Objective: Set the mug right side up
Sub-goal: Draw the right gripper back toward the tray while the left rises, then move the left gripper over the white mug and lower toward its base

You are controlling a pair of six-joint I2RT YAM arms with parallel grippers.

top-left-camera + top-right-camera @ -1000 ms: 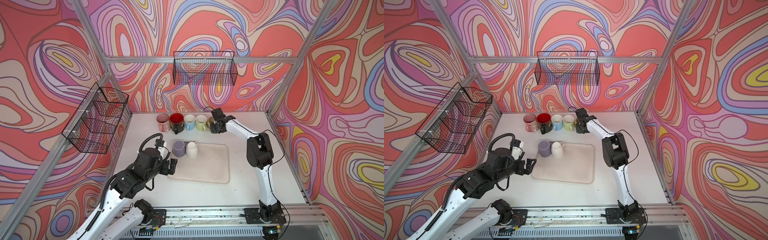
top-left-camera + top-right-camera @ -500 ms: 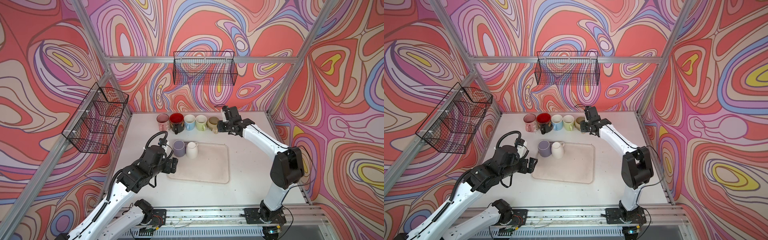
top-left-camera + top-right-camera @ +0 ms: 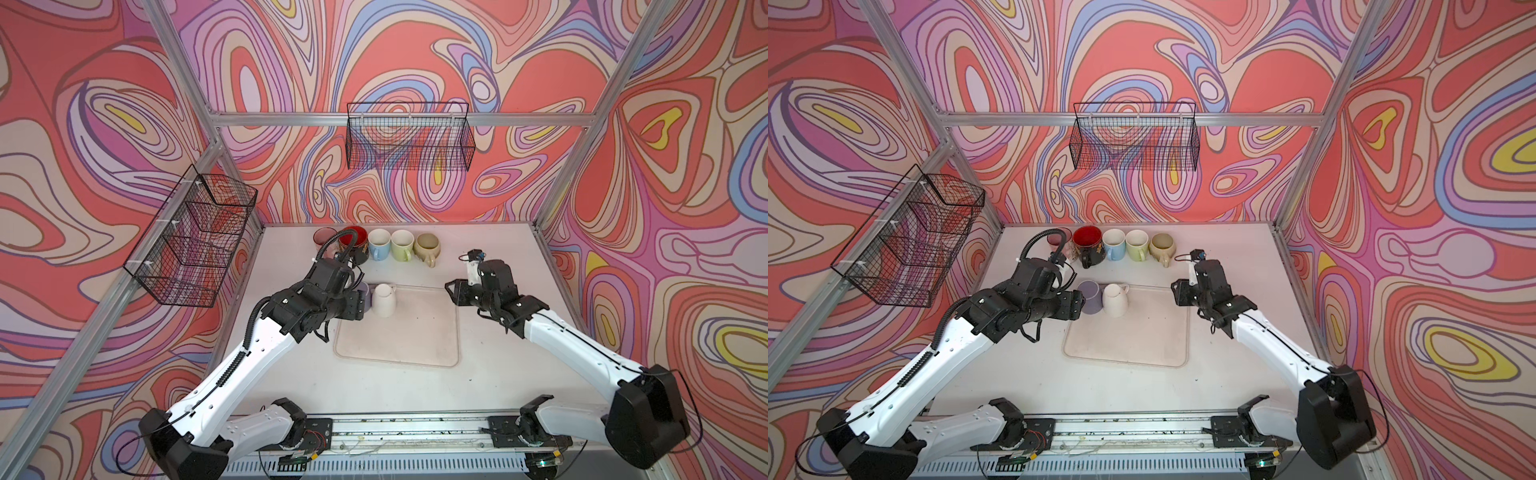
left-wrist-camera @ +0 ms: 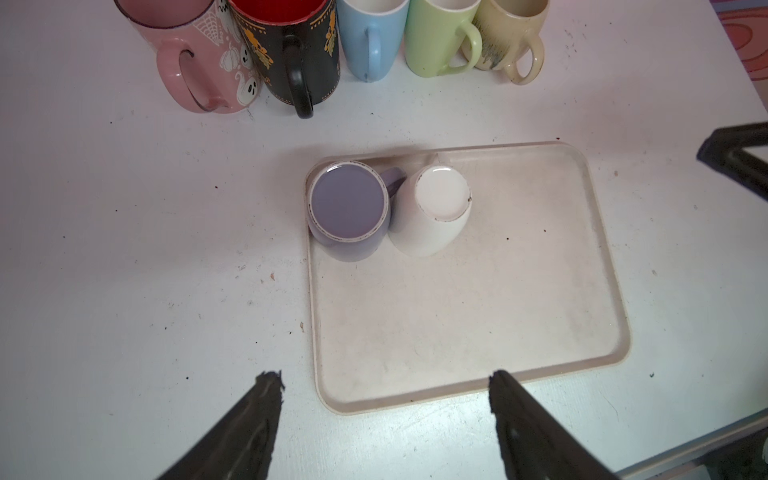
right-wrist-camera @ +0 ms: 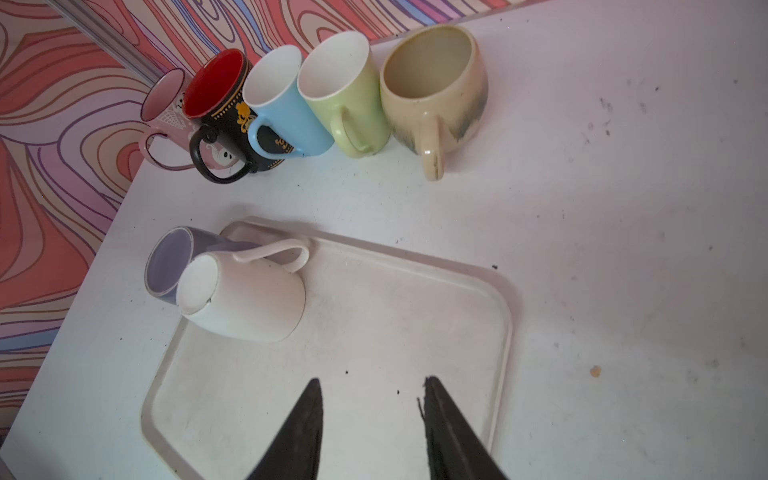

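the right fingers, partly open and empty, have drawn back from the upright beige mug, while the left fingers, wide open and empty, have moved up beside the purple mug, upside down in the tray corner and probably next to be flipped.

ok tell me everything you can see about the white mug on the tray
The white mug looks like glossy ceramic, widening towards its mouth. It stands upside down on the tray, near its back left corner, flat base up with a small dark mark on the foot ring. Its thin loop handle points away from the robot. It sits against the purple mug; nothing grips it.
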